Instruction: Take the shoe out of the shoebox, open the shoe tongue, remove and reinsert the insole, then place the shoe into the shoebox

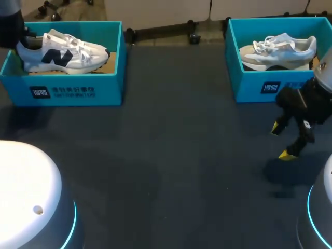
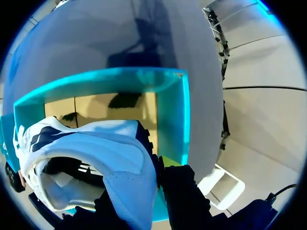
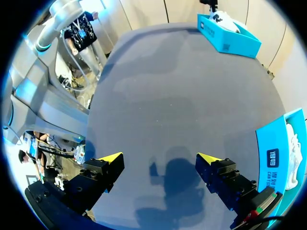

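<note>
Shoe (image 1: 62, 52) is seen inside box (image 1: 67, 91), heel pinched by left hand (image 2: 144, 196) at box's left wall. Right hand (image 3: 159, 159) is held open, empty, over counter (image 1: 171, 155), well apart from box. Risks: toe may be snagged on box wall and the box dragged; the narrow heel grip may be lost.

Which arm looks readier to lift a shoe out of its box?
Left. The left arm is right at the heel of the shoe in the left box; the right claw hangs open over the table, outside the right box.
</note>
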You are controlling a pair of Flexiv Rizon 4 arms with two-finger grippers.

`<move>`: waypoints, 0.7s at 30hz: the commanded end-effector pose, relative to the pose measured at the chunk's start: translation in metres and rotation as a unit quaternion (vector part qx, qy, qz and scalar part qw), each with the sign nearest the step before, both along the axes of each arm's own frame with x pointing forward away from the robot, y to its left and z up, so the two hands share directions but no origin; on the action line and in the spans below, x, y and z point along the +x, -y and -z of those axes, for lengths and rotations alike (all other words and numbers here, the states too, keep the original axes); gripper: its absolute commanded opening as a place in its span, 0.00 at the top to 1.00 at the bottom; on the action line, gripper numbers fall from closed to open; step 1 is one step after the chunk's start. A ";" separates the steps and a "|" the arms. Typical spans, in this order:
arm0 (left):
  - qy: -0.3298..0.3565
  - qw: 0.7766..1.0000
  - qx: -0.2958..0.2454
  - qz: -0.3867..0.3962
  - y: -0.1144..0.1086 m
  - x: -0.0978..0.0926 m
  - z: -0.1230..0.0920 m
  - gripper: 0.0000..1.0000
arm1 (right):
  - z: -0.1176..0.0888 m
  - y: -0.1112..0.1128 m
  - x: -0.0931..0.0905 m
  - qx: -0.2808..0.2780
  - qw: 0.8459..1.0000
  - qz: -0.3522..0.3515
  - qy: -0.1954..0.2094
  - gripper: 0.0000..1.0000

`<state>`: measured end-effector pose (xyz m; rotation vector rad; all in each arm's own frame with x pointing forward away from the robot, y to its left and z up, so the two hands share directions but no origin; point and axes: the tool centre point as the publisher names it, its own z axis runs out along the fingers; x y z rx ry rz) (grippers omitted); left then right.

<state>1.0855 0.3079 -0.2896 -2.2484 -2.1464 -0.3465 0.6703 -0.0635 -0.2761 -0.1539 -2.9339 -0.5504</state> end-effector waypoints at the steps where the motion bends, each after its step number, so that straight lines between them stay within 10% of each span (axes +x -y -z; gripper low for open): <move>1: 0.006 1.000 0.001 0.008 0.001 -0.014 0.000 1.00 | 0.001 0.000 0.000 -0.001 1.000 0.000 0.000 0.00; 21: -0.024 1.000 -0.010 0.015 0.008 -0.019 0.036 1.00 | 0.001 0.000 0.000 -0.001 1.000 0.000 0.000 0.00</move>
